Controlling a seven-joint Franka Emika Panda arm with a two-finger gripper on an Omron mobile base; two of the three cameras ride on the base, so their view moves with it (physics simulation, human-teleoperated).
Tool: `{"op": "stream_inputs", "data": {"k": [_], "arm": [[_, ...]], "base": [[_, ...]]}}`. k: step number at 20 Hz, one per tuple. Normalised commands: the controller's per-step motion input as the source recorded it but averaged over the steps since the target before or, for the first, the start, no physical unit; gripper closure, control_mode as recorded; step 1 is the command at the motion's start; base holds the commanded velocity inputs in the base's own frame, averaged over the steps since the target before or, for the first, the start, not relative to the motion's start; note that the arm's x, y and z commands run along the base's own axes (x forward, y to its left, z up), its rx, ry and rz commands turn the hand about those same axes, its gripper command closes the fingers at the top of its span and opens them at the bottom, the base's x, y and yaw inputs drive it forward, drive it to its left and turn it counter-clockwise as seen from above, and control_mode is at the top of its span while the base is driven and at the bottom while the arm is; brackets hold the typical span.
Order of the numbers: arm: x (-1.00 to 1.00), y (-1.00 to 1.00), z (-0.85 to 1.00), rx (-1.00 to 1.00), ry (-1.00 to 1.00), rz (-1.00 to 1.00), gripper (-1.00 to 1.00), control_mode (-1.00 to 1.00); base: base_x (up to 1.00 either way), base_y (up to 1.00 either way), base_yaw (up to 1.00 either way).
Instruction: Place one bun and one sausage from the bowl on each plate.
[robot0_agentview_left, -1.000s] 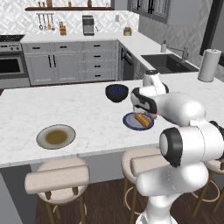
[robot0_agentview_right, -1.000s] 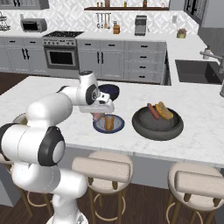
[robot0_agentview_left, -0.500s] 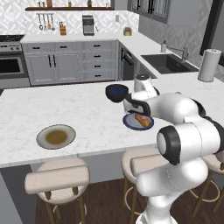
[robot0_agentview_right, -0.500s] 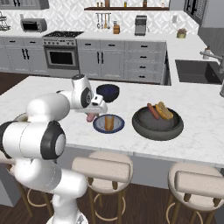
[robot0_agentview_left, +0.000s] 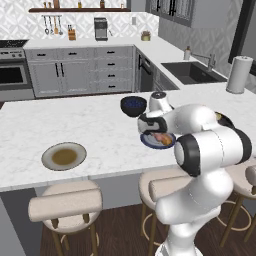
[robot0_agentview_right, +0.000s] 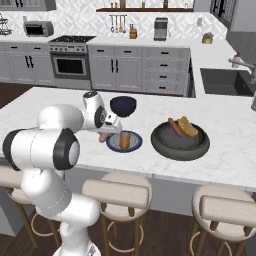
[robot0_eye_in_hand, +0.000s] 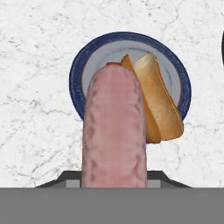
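Since the earlier frames, the arm has shifted only slightly, and the gripper (robot0_agentview_right: 106, 134) now carries a pink sausage (robot0_eye_in_hand: 114, 131) at the near edge of the small blue-grey plate (robot0_eye_in_hand: 81, 72). The fingertips show on either side of the sausage in the hand view; I judge them clamped on it, since it hangs with the hand clear of the counter.

Nearest in the hand view, the sausage runs lengthwise up from the hand and overlaps the plate's left half. A bun (robot0_eye_in_hand: 157, 100) already lies on that plate, split side facing the sausage. I cannot tell whether the sausage's far end touches the plate.

Handling, as I judge it: the sausage looks light, soft and smooth-skinned, likely to roll once released. A hold across its middle suits it; the bun would crush, so a light grasp across its width is better.

Further off, the right base view shows the wide dark bowl (robot0_agentview_right: 180, 147), holding one red sausage (robot0_agentview_right: 174, 126) and one bun (robot0_agentview_right: 188, 126). The left base view hides that bowl behind the arm but shows the beige plate (robot0_agentview_left: 63, 156), bare, well to the left. A dark blue bowl (robot0_agentview_right: 123, 105) sits just beyond the small plate.
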Motion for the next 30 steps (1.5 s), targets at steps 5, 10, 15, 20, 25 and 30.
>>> {"op": "stream_inputs", "data": {"k": [5,10,15,20,25,30], "arm": [[0.41,0.0,-0.18,0.0,0.0,0.01,1.0,-1.0],[0.41,-0.06,-0.19,0.01,0.0,0.02,1.0,-1.0],[0.41,-0.14,-0.38,0.0,0.0,0.01,1.0,-1.0],[0.34,-0.01,-0.48,0.0,0.0,0.0,1.0,-1.0],[0.27,-0.08,-0.03,0.0,0.0,0.0,1.0,-1.0],[0.21,-0.3,0.0,0.0,0.0,0.0,-1.0,-1.0]], "base": [[0.0,0.0,0.0],[0.0,0.0,0.0],[0.0,0.0,0.0],[0.0,0.0,0.0],[0.0,0.0,0.0],[0.0,0.0,0.0]]}}
